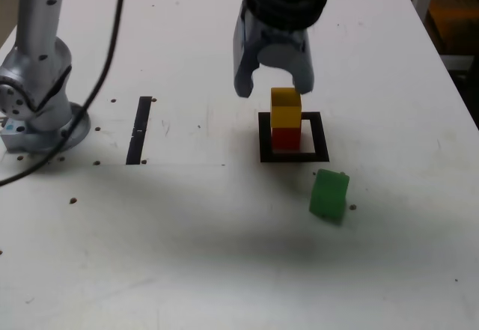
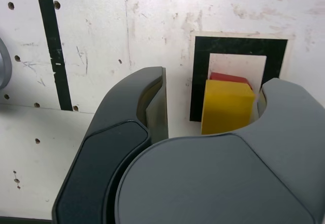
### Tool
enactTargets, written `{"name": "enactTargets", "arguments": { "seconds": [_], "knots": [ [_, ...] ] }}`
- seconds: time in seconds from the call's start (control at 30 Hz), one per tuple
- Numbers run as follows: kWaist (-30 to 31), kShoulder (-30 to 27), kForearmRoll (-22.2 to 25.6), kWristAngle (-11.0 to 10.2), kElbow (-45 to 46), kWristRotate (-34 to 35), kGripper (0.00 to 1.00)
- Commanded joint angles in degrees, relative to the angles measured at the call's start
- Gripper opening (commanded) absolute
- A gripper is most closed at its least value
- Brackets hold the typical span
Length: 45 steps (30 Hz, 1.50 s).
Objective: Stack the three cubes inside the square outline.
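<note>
Nearest the exterior camera, on the white table [image 1: 187, 255], the green cube [image 1: 329, 194] lies flat, turned at an angle, well clear of the frame and toward the exterior view's right. Just beyond it sits the square outline [image 1: 321, 150], a thick black frame with a white centre. Inside that frame stands the red cube [image 1: 284, 138], and the yellow cube [image 1: 285, 107] rests squarely on top of it, so the outline holds a two-block stack.

Directly above the stack hangs the gripper [image 1: 271, 89], pointing down with its jaws parted. The wrist view shows the yellow cube [image 2: 226, 106] between the two fingers with a clear gap on the dark finger's side; whether the grey finger touches it cannot be told. A sliver of the red cube [image 2: 229, 76] peeks out behind.

Off to the exterior view's left, level with the frame, a straight black strip [image 1: 139, 129] marks the table, and farther left stands the arm's silver base [image 1: 37, 83] with a black cable [image 1: 112, 38] trailing past it.
</note>
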<state>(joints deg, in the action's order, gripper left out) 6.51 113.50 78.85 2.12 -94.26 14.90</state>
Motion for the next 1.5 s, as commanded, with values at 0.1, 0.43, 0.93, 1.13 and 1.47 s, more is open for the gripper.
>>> {"name": "enactTargets", "arguments": {
  "seconds": [0.1,0.43,0.93,1.13,1.47],
  "knots": [
    [3.67,-1.27,1.87,-0.59,-3.19,0.22,0.71],
    [10.86,-0.58,1.94,0.41,-9.21,-0.22,0.71],
    [17.53,8.19,2.95,3.3,-20.0,-1.56,0.71],
    [17.83,12.35,3.4,4.18,-22.61,-2.8,0.71],
    [17.06,16.01,3.41,5.67,-22.25,-4.47,0.71]
  ]
}}
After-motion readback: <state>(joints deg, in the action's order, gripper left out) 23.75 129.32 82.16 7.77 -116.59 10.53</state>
